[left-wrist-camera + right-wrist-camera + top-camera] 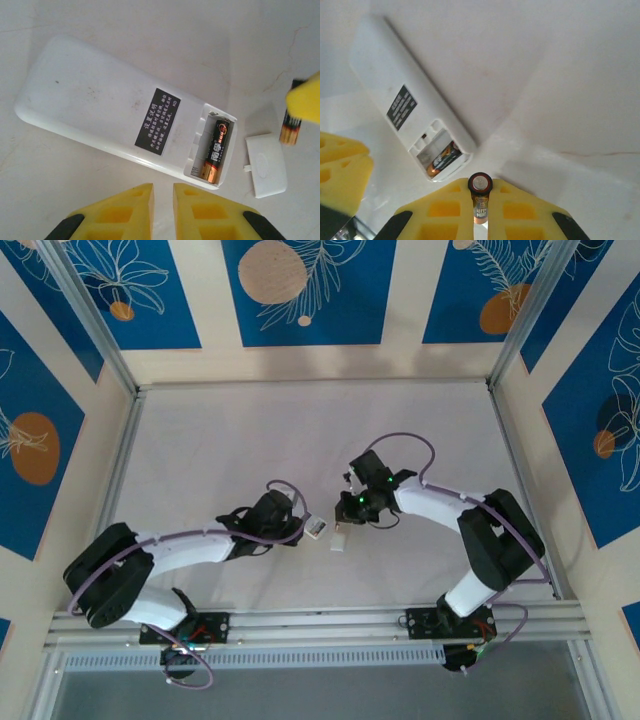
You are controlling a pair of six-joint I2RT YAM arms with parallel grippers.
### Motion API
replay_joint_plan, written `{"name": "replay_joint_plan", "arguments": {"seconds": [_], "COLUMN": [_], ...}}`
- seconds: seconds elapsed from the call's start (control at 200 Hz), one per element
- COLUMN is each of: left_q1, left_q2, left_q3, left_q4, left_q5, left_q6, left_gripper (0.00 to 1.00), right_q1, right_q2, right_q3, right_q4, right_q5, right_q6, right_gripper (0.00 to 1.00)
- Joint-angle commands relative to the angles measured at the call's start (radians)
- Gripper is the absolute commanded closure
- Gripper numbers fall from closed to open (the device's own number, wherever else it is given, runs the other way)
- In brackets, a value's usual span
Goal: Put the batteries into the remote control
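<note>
The white remote control lies back-up on the table, its battery compartment open. One battery sits in the compartment's right-hand slot; the slot beside it is empty. My right gripper is shut on a second battery, held end-on just short of the remote's open end. That held battery also hangs under the right gripper's yellow finger. My left gripper hovers near the remote's long edge, its fingers almost together with nothing between them. From above, the left gripper and the right gripper nearly meet mid-table.
The loose white battery cover lies on the table right beside the remote's open end. The left gripper's yellow finger stands close to the remote. White table spreads all around, bounded by metal rails.
</note>
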Motion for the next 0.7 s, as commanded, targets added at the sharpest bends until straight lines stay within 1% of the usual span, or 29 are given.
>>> {"name": "replay_joint_plan", "arguments": {"seconds": [0.0,0.17,0.265,0.58,0.625,0.69], "left_q1": [0.010,0.016,0.021,0.024,0.024,0.024], "left_q2": [-0.039,-0.083,-0.101,-0.182,-0.188,-0.197], "left_q3": [0.016,-0.007,-0.021,-0.084,-0.092,-0.100], "left_q4": [-0.025,-0.010,-0.005,0.010,0.009,0.012], "left_q5": [0.014,0.020,0.030,0.043,0.043,0.045], "left_q6": [0.024,0.029,0.031,0.019,0.016,0.016], "left_gripper": [0.82,0.81,0.81,0.80,0.80,0.80], "right_q1": [-0.013,-0.014,-0.015,0.001,0.002,0.004], "right_q2": [-0.007,0.066,0.125,0.252,0.267,0.283], "right_q3": [0.074,0.156,0.197,0.278,0.288,0.296], "right_q4": [-0.242,-0.381,-0.422,-0.443,-0.443,-0.437], "right_q5": [0.148,0.287,0.333,0.361,0.361,0.345], "right_q6": [-0.101,-0.190,-0.210,-0.260,-0.262,-0.261], "right_gripper": [0.88,0.88,0.89,0.85,0.82,0.72]}}
